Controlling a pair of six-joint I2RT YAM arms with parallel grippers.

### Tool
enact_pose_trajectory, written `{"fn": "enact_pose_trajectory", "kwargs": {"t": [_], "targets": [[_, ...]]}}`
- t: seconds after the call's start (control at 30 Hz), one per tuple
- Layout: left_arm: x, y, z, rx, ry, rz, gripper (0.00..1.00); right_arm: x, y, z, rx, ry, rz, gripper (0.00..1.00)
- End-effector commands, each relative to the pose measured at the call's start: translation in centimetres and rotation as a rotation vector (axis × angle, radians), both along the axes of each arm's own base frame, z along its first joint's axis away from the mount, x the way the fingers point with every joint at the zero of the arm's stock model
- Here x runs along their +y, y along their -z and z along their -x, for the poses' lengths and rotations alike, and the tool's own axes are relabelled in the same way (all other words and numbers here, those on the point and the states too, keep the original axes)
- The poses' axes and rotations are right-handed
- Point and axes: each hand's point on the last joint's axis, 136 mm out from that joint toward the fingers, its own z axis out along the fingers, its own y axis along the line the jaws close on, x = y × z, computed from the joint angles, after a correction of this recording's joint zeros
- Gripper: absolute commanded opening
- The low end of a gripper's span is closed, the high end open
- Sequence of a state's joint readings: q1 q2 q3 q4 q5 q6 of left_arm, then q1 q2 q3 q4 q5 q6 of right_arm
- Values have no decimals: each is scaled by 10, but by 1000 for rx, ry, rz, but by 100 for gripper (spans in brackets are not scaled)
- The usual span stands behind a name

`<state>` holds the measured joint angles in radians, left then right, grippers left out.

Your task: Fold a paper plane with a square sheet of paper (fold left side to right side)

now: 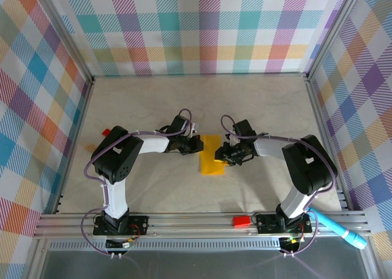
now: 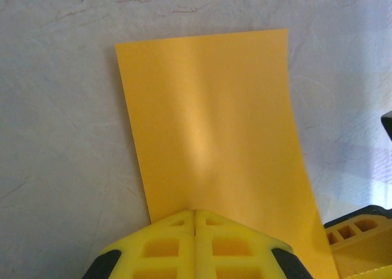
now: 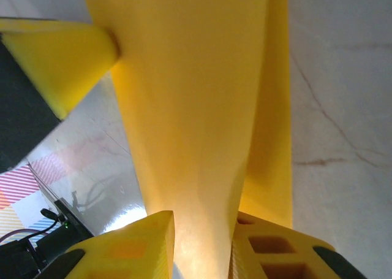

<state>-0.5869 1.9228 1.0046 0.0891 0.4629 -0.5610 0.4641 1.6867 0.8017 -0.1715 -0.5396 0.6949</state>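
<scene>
Yellow-orange square sheet of paper [image 1: 212,156]: my right gripper [image 3: 202,224] has its raised flap between its open fingers; my left gripper [image 2: 195,213], jaws closed, sits at its edge.

Table [image 1: 184,101], centre: 1 square sheet of paper [image 1: 212,155], folded over on itself. Left gripper [image 1: 198,145] rests on its left edge; right gripper [image 1: 226,157] is at its right edge, paper between its 2 fingers. Near left edge: 1 small block [image 1: 106,132]. On near rail [image 1: 184,221]: 1 further block [image 1: 241,221]. Near-right corner: 1 pen-like cylinder [image 1: 340,228].
</scene>
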Motion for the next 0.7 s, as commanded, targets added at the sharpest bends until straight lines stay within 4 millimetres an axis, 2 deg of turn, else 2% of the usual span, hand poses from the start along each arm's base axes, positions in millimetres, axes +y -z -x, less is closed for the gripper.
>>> {"fn": "enact_pose_trajectory", "kwargs": {"t": [0.0,0.3,0.67], "targets": [[6,16,24,76,20,-44,0,3,-2,-11,-20,-10,-15,27],[6,14,24,73,16,-43,0,-3,1,-25,-23,3,-27,27],[7,12,23,61,5,-36,0,-5,8,-27,-5,-2,-37,16]]}}
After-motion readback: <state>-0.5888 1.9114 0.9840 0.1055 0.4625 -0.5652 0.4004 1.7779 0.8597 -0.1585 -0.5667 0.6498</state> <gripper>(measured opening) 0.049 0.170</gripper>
